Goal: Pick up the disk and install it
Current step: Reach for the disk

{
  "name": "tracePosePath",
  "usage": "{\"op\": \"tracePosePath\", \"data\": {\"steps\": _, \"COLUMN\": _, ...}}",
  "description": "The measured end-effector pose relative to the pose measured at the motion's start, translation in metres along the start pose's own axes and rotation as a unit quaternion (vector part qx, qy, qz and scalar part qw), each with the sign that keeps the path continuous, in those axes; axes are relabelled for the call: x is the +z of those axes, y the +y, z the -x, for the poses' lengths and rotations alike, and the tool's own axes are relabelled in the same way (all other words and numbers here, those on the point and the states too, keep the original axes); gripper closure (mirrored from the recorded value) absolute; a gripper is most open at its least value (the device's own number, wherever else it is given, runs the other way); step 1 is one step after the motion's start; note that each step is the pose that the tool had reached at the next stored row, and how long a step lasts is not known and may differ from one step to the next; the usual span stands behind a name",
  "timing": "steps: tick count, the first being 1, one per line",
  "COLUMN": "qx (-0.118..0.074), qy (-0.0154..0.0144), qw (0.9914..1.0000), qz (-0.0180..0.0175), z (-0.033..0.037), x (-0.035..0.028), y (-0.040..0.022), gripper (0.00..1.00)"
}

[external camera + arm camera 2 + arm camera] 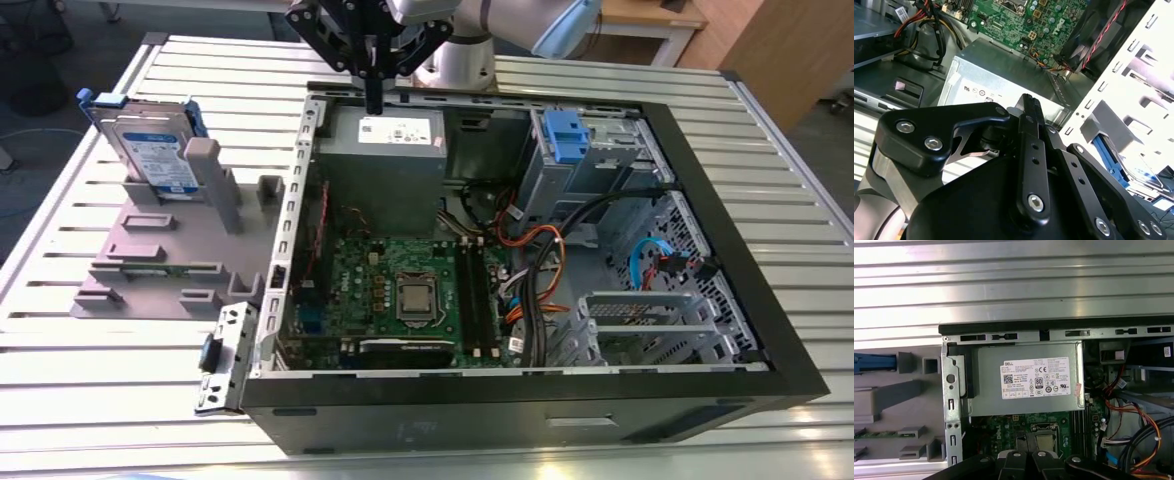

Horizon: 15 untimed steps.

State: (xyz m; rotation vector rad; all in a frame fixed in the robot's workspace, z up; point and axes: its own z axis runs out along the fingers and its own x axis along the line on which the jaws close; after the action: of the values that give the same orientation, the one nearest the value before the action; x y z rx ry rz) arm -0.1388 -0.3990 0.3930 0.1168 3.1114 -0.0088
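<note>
The disk (150,150) stands upright on its edge in the grey plastic stand (147,255) at the exterior view's left, its label facing out and its blue bracket around it. In the first wrist view the blue bracket's edge (871,363) shows beside the stand's posts. My gripper (375,103) hangs over the back wall of the open computer case (534,385), above the grey power supply (387,150), well apart from the disk. Its black fingers (1030,107) are pressed together with nothing between them. The fingertips (1026,456) also show in the first wrist view.
Inside the case lie the green motherboard (400,290), bundled cables (534,270) and a metal drive bay with a blue latch (567,135) at the far right corner. The case and stand rest on a slatted metal table (107,400). A loose side bracket (224,360) sticks out at the case's near left corner.
</note>
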Motion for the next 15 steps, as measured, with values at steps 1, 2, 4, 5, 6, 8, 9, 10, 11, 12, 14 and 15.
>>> {"op": "tracePosePath", "data": {"steps": 1, "qx": 0.0, "qy": 0.0, "qw": 1.0, "qz": -0.0003, "z": 0.0, "x": 0.0, "y": 0.0, "gripper": 0.89}}
{"op": "tracePosePath", "data": {"steps": 2, "qx": 0.0, "qy": 0.0, "qw": 1.0, "qz": -0.0005, "z": 0.0, "x": 0.0, "y": 0.0, "gripper": 0.89}}
{"op": "tracePosePath", "data": {"steps": 4, "qx": 0.0, "qy": -0.0003, "qw": 0.99999, "qz": -0.0041, "z": -0.0026, "x": 0.0, "y": -0.0001, "gripper": 0.89}}
{"op": "tracePosePath", "data": {"steps": 5, "qx": 0.0, "qy": -0.0003, "qw": 0.99999, "qz": -0.0042, "z": -0.0028, "x": 0.0, "y": -0.0002, "gripper": 0.89}}
{"op": "tracePosePath", "data": {"steps": 6, "qx": 0.0, "qy": -0.0003, "qw": 0.99999, "qz": -0.0043, "z": -0.0029, "x": -0.0001, "y": -0.0002, "gripper": 0.89}}
{"op": "tracePosePath", "data": {"steps": 8, "qx": 0.0, "qy": -0.0003, "qw": 0.99999, "qz": -0.0043, "z": -0.0033, "x": -0.0001, "y": -0.0002, "gripper": 0.89}}
{"op": "tracePosePath", "data": {"steps": 9, "qx": 0.0, "qy": -0.0003, "qw": 0.99999, "qz": -0.0044, "z": -0.0034, "x": -0.0001, "y": -0.0002, "gripper": 0.89}}
{"op": "tracePosePath", "data": {"steps": 10, "qx": 0.0, "qy": -0.0003, "qw": 0.99999, "qz": -0.0045, "z": -0.0035, "x": -0.0001, "y": -0.0002, "gripper": 0.89}}
{"op": "tracePosePath", "data": {"steps": 11, "qx": 0.0, "qy": -0.0003, "qw": 0.99999, "qz": -0.0045, "z": -0.0037, "x": -0.0001, "y": -0.0002, "gripper": 0.89}}
{"op": "tracePosePath", "data": {"steps": 12, "qx": 0.0, "qy": -0.0004, "qw": 0.99999, "qz": -0.0046, "z": -0.004, "x": -0.0001, "y": -0.0003, "gripper": 0.89}}
{"op": "tracePosePath", "data": {"steps": 14, "qx": 0.0, "qy": -0.0003, "qw": 0.99999, "qz": -0.0047, "z": -0.0044, "x": -0.0001, "y": -0.0003, "gripper": 0.89}}
{"op": "tracePosePath", "data": {"steps": 15, "qx": 0.0, "qy": -0.0004, "qw": 0.99999, "qz": -0.0047, "z": -0.0046, "x": -0.0001, "y": -0.0003, "gripper": 0.89}}
